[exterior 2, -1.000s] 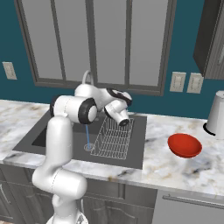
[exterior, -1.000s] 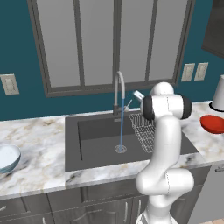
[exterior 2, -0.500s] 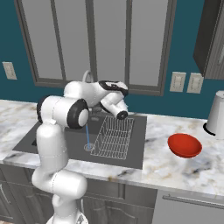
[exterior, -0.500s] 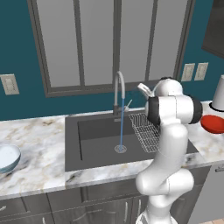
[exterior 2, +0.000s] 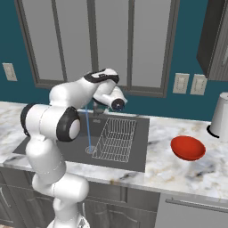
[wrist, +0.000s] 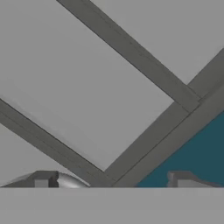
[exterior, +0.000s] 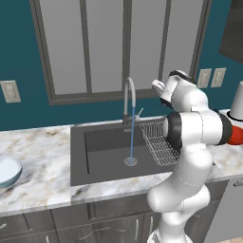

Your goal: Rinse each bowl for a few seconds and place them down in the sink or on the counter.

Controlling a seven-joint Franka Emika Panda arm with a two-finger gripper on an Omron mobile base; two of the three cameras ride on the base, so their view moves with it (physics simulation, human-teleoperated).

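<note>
Blue-grey bowl [exterior: 8, 171]: far left on the counter [exterior: 42, 185], upright, whitish inside, well apart from the sink
Sink [exterior: 102, 163]: dark basin set in the counter, water stream falling from the tap [exterior: 129, 97] to the drain [exterior: 130, 161]
Wire rack [exterior 2: 116, 139]: in the right part of the sink
Gripper [wrist: 109, 180]: raised above the rack near the tap, fingers wide apart, nothing between them
Red bowl [exterior 2: 188, 148]: upright on the counter right of the sink
White jar [exterior 2: 220, 116]: far right, against the wall
</note>
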